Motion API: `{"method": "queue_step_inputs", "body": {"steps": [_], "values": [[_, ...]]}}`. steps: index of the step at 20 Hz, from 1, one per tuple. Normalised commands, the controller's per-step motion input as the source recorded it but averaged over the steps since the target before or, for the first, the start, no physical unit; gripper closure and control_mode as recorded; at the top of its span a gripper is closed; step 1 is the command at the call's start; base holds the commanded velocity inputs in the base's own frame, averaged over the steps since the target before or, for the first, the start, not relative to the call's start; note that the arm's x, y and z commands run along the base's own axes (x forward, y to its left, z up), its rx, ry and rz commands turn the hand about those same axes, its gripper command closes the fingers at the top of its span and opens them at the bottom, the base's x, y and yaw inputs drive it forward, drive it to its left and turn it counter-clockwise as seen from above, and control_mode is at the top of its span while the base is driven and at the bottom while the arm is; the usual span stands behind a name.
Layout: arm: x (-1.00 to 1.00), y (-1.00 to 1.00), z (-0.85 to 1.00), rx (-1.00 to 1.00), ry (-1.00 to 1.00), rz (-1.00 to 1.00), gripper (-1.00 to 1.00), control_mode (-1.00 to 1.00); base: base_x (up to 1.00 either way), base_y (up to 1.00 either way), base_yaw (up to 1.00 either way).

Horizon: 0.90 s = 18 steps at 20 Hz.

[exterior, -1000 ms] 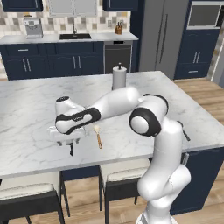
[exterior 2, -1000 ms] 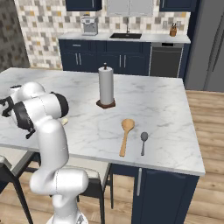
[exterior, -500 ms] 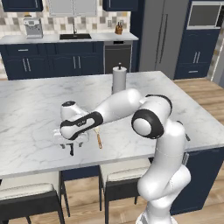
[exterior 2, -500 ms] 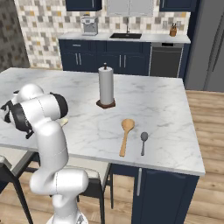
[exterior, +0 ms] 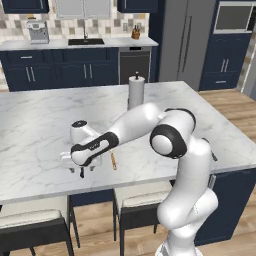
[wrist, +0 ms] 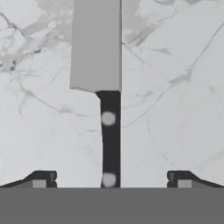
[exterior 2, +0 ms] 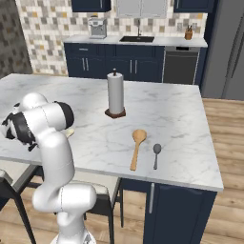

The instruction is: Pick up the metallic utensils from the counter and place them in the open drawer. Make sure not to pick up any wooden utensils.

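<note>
White marble surface over navy cabinets, filling the middle of both base views. Arm reaching low toward 9 o'clock in the left base view, with the end effector down close to the near edge of the surface. Paper towel roll upright near the centre of the surface in the right base view. Large wooden spoon lying at about 5 o'clock from the roll, bowl toward the roll; small dark metal spoon just beside it at its 3 o'clock, apart from it. Thin wooden-handled utensil with a pale head lying just beside the end effector in the left base view. Knife flat on the marble in the hand view, grey blade toward 12 o'clock, black handle running down to 6 o'clock. End effector spread wide, one fingertip either side of the handle and well apart from it, gripping nothing.
</note>
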Motion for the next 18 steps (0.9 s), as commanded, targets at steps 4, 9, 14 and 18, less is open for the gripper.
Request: {"method": "queue_step_inputs", "body": {"steps": [4, 9, 14, 18], "values": [[0.0, 0.16, -0.24, 0.0, -0.03, 0.0, -1.0, -1.0, 0.0, 0.0, 0.0], [0.03, 0.12, -0.35, 0.0, -0.04, 0.0, -1.0, -1.0, 0.0, 0.0, 0.0], [0.0, 0.11, -0.17, 0.0, 0.0, 0.0, -1.0, -1.0, 0.0, 0.0, 0.0], [0.0, 0.01, -0.02, 0.0, 0.0, 0.0, 1.0, -1.0, 0.0, 0.0, 0.0]]}}
